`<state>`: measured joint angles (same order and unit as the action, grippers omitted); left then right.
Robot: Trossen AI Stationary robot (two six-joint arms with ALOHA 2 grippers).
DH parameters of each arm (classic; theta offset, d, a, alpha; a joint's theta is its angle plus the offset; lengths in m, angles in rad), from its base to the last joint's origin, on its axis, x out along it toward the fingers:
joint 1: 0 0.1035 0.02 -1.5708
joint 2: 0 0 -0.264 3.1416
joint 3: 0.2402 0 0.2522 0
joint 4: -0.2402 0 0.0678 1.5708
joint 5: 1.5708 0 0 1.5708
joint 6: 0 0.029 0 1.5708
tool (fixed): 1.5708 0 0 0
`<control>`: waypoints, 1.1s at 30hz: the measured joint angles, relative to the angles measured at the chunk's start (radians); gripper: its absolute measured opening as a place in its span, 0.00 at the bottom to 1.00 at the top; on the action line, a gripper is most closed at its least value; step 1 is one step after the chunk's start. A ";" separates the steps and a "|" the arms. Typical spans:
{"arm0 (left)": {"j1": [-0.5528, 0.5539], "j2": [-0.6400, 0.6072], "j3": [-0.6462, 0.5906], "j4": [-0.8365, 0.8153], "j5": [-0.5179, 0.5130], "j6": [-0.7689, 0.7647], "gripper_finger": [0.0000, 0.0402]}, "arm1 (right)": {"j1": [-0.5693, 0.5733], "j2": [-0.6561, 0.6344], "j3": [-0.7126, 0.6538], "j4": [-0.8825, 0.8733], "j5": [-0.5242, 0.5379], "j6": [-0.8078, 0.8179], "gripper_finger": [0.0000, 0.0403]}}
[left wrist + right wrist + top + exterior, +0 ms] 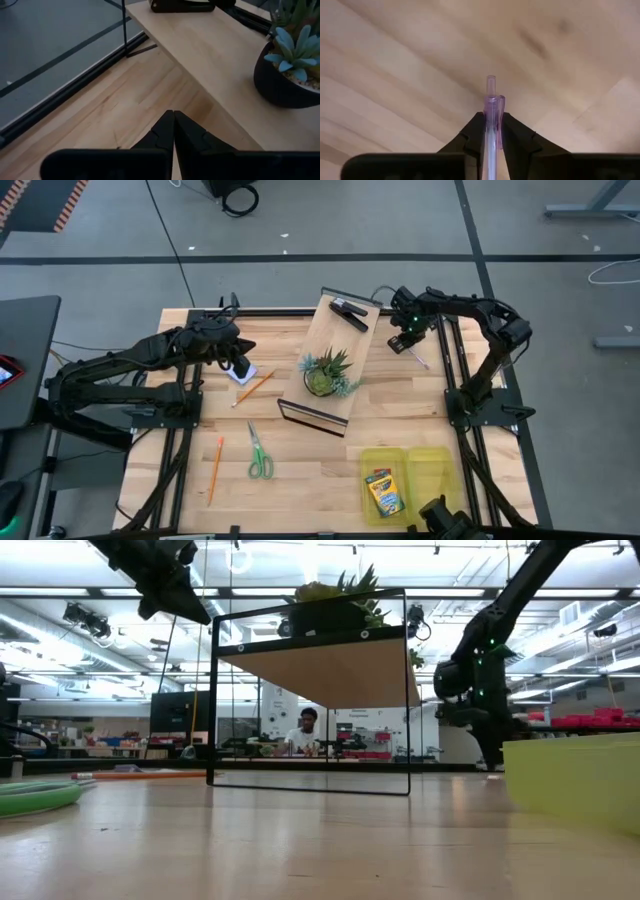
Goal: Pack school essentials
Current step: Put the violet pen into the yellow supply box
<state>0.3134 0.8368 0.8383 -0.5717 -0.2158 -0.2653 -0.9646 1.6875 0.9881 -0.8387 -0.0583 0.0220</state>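
Right gripper (491,131), upper right of high view, clamps thin pen (491,107); may pivot or slip before reaching bin (440,465), lower right. Left gripper (173,131) closed, empty, near pad (243,374).

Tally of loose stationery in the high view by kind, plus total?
orange pencils: 2
green-handled scissors: 1
crayon box: 1, in the yellow bin
pale pad: 1
pen: 1, in the right gripper
black stapler: 1, on the wooden stand
Total: 7
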 joint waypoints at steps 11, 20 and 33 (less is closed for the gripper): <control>0.000 0.000 0.000 0.005 -0.001 0.012 0.05 | 0.000 -0.070 0.002 -0.011 -0.040 0.031 0.15; -0.003 0.000 0.000 0.158 0.087 -0.010 0.08 | 0.023 -0.147 0.002 -0.036 -0.124 0.090 0.15; -0.002 0.001 0.000 0.161 0.079 -0.011 0.07 | 0.122 -0.342 0.003 -0.037 -0.152 0.294 0.15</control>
<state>0.3111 0.8375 0.8383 -0.4107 -0.1368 -0.2758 -0.8425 1.3457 0.9909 -0.8753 -0.2101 0.3156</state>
